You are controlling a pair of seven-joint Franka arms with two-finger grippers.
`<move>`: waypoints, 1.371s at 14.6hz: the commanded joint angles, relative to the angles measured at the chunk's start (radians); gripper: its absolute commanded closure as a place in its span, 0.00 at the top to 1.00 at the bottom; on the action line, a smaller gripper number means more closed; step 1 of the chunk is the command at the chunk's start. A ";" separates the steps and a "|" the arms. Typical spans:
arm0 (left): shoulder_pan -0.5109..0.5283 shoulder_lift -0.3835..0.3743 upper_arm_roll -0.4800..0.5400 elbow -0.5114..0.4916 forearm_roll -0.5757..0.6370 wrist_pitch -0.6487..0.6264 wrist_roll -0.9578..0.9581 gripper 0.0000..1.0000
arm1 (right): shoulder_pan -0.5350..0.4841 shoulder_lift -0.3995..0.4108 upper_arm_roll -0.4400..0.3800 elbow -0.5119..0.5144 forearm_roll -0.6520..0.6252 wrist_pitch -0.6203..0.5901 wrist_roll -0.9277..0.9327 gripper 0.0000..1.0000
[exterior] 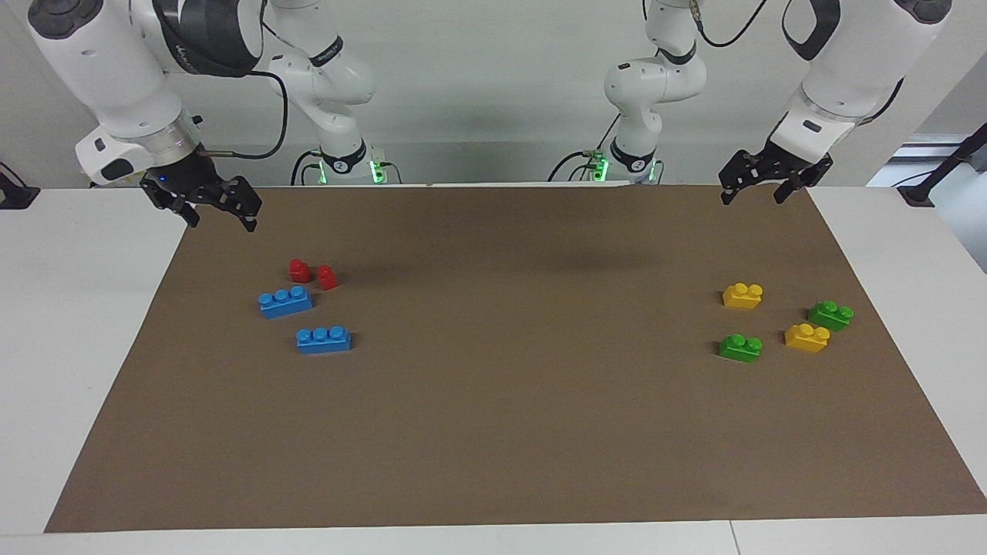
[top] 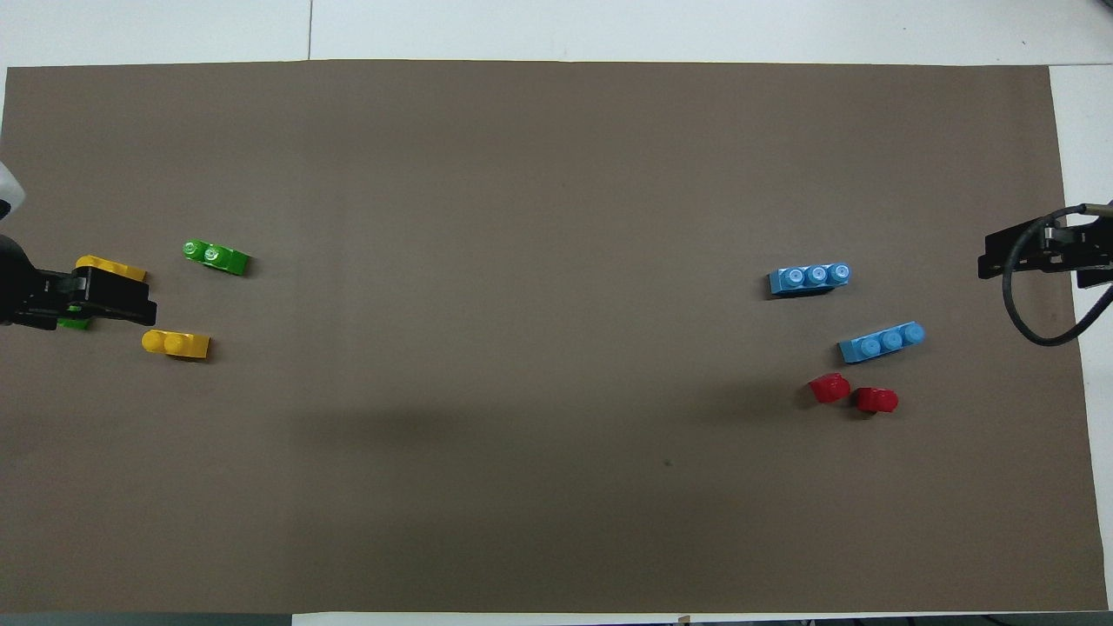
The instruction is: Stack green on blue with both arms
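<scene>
We've got both arms parked up high w/ nothing in them. The left gripper (exterior: 763,185) hangs over the mat's edge at the left arm's end of the table (exterior: 85,324), fingers spread apart. The right gripper (exterior: 218,206) hangs over the mat's edge at the right arm's end, fingers also apart — no contact w/ any brick.

On the brown mat (exterior: 501,401) we see two clusters, well apart. At the right arm's end: two blue bricks, three studs each. The nearer blue brick (exterior: 285,301) sits just beside two small red blocks (exterior: 313,274), which are a bit nearer to the robots than it. The farther blue brick (exterior: 324,339) lies near the first, not touching.

At the left arm's end: two green bricks and two yellow ones, all flat on the mat, studs up, none stacked. The nearer green brick (exterior: 830,315) is closest to the mat's edge, right beside a yellow brick (exterior: 806,338); we can't tell if they touch. The farther green brick (exterior: 740,348) stands apart, and the second yellow brick (exterior: 742,295) is nearer to the robots than it.

From overhead the left gripper (top: 96,300) covers most of the nearer green brick (top: 76,322) — only a sliver shows.
</scene>
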 commanded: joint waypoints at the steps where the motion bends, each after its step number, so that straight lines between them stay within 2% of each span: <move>1: 0.011 -0.058 0.006 -0.120 -0.006 0.094 -0.039 1.00 | -0.009 0.001 0.005 -0.003 -0.006 0.016 -0.013 1.00; 5: 0.012 -0.055 0.006 -0.200 -0.006 0.215 -0.082 1.00 | -0.014 0.006 0.003 -0.003 -0.006 0.042 0.002 1.00; 10: 0.032 -0.023 0.006 -0.281 -0.008 0.361 -0.200 1.00 | -0.035 0.088 0.003 0.003 0.000 0.108 0.212 1.00; 12: 0.034 0.017 0.006 -0.283 -0.008 0.401 -0.261 1.00 | -0.046 0.136 0.003 0.014 0.055 0.131 0.315 1.00; 14: 0.035 0.053 0.006 -0.285 -0.008 0.447 -0.332 1.00 | -0.046 0.177 0.003 0.013 0.146 0.180 0.518 1.00; 16: 0.041 0.089 0.006 -0.286 -0.008 0.496 -0.408 1.00 | -0.026 0.222 0.005 0.000 0.178 0.255 0.733 1.00; 20: 0.061 0.169 0.006 -0.285 -0.008 0.588 -0.524 1.00 | -0.008 0.268 0.005 -0.024 0.250 0.357 0.919 1.00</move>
